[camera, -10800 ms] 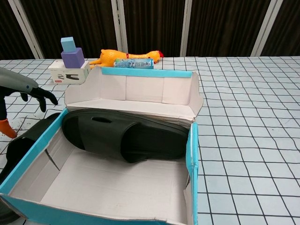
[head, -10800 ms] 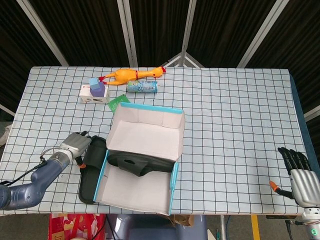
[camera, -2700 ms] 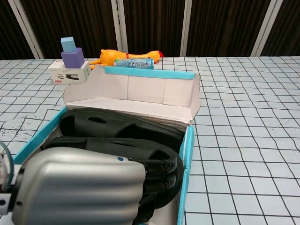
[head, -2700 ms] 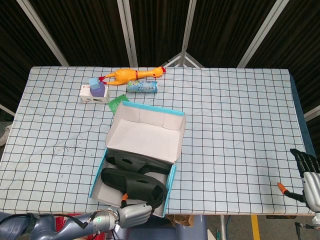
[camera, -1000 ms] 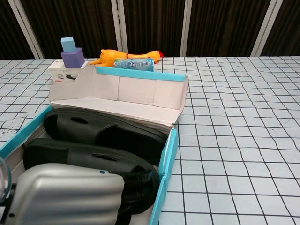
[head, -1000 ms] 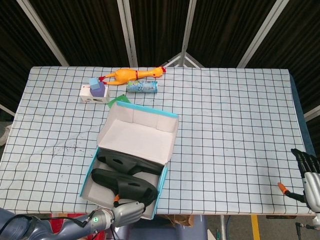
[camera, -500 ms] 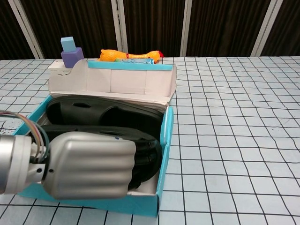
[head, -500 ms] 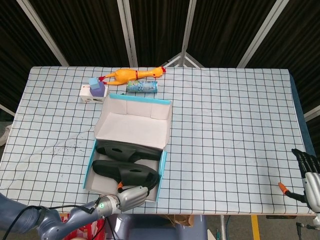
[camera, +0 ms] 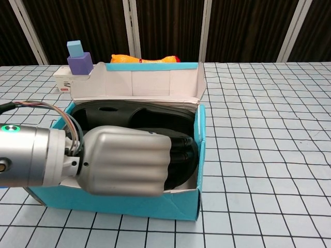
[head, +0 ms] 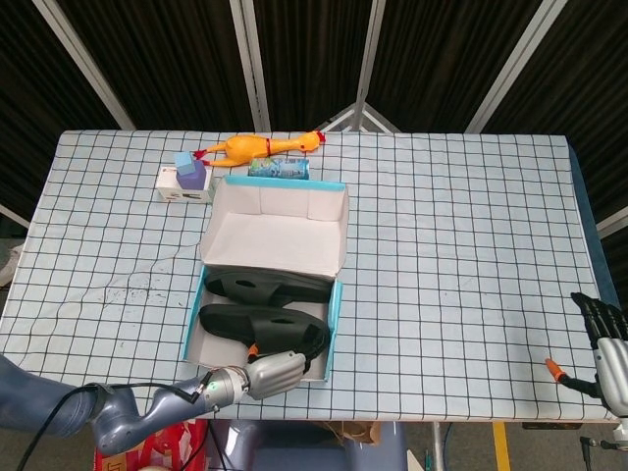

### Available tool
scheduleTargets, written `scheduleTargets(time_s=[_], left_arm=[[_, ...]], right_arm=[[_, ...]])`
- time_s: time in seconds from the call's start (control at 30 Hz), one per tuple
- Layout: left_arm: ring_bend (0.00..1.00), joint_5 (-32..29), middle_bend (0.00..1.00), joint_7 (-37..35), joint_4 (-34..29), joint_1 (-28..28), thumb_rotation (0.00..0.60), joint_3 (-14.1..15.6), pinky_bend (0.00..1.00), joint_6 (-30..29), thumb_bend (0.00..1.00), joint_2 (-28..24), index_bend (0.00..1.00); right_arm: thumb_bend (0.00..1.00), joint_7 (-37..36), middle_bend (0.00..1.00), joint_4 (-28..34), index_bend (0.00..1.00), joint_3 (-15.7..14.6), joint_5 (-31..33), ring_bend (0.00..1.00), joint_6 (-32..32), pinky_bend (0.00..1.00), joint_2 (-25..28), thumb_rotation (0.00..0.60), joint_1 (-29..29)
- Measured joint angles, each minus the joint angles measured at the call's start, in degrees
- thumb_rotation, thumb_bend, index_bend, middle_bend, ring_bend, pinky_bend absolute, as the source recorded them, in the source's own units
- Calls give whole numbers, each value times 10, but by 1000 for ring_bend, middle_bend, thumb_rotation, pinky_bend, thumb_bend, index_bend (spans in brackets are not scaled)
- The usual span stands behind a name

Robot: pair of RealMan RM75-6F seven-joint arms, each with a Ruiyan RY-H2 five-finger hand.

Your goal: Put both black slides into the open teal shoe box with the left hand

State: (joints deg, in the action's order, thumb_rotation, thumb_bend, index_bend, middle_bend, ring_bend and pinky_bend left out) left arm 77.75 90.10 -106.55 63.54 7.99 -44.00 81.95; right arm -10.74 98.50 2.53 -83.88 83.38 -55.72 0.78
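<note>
**Both slides in the box — left hand at the near wall**

Shoe box (head: 334, 294) is my landmark. Both black slides sit inside it side by side: far slide (head: 265, 286) next to the raised lid (head: 275, 240), near slide (head: 260, 322) along the near wall. Judging from that, placement looks done.

My left hand (head: 278, 372) is at the box's near edge, fingers (camera: 181, 155) curled in over the toe end of the near slide. Chest view shows the knuckles bunched tight, but I can't tell whether they're clamped on the slide or just resting on it — the back of the hand hides the contact. My guess: it sits there to seat the slide flat below the rim.

Right hand (head: 601, 351) is parked well to the box's right at the tabletop (head: 461, 245) edge — fingers extended, holding nothing. It's out of the way because the task is left-hand only.

Behind the box: rubber chicken (head: 257, 146), a small can (head: 279, 170), white carton (head: 183, 184) with blocks on top — none in the way.
</note>
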Motion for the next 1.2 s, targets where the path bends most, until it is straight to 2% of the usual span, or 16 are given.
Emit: scheduleTargets(time_s=[0.07, 0.37, 0.73, 0.9, 1.2], left_arm=[[122, 3, 522, -4, 3, 4, 600, -3, 121, 3, 503, 1, 382], [74, -21, 272, 30, -8, 12, 600, -5, 120, 2, 318, -9, 182], [39, -81, 43, 76, -24, 32, 600, -4, 119, -9, 274, -8, 66], [30, -93, 20, 87, -34, 38, 582, 5, 119, -22, 242, -9, 47], [28, -101, 52, 117, -81, 39, 576, 24, 119, -56, 243, -33, 47]], right_arm=[[246, -2, 90, 0, 46, 0, 0, 70, 2, 40, 0, 600, -1], [247, -6, 90, -1, 47, -1, -4, 70, 4, 40, 1, 600, -2], [247, -6, 90, 0, 46, -2, -4, 70, 0, 40, 2, 600, -1], [246, -6, 90, 2, 47, -2, -3, 70, -2, 40, 3, 600, 0], [246, -4, 90, 2, 46, -2, -2, 70, -1, 40, 3, 600, -1]])
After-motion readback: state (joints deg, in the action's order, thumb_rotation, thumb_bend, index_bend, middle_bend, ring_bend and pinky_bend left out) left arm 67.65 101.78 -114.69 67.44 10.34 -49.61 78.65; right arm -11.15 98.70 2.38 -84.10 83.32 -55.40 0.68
